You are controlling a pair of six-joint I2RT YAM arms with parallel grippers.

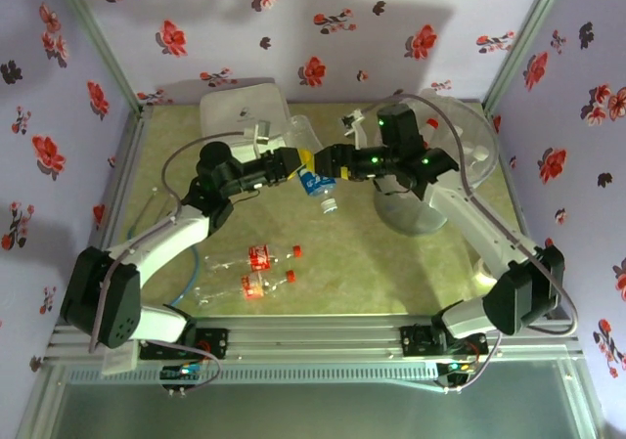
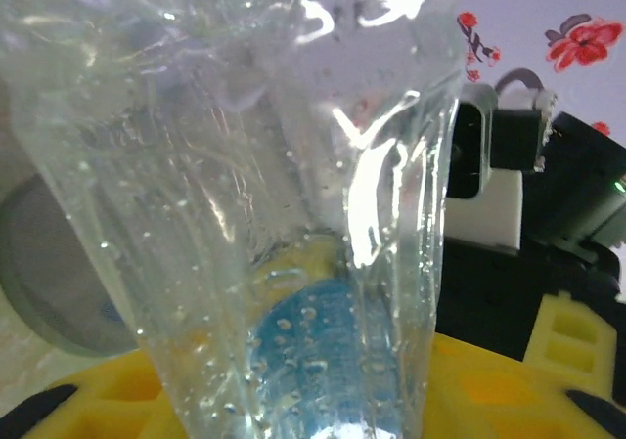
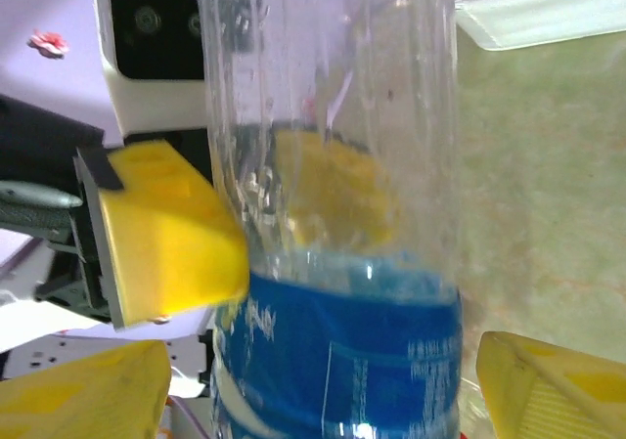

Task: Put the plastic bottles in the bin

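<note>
Above the table's (image 1: 391,273) middle, the left gripper (image 1: 303,166) pinches a clear, crinkled blue-labelled bottle (image 1: 318,183); the right gripper's (image 1: 324,171) blocky yellow fingers (image 3: 548,385) stand wide around it, left of the round translucent bin (image 1: 486,126).

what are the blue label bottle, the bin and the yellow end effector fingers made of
Blue label bottle: thin clear plastic, apparently; glossy, see-through, with bright glints and droplets.
Bin: likely translucent milky plastic; shapes show dimly through its wall.
Yellow end effector fingers: matte, probably moulded or printed plastic; no shine.
</note>
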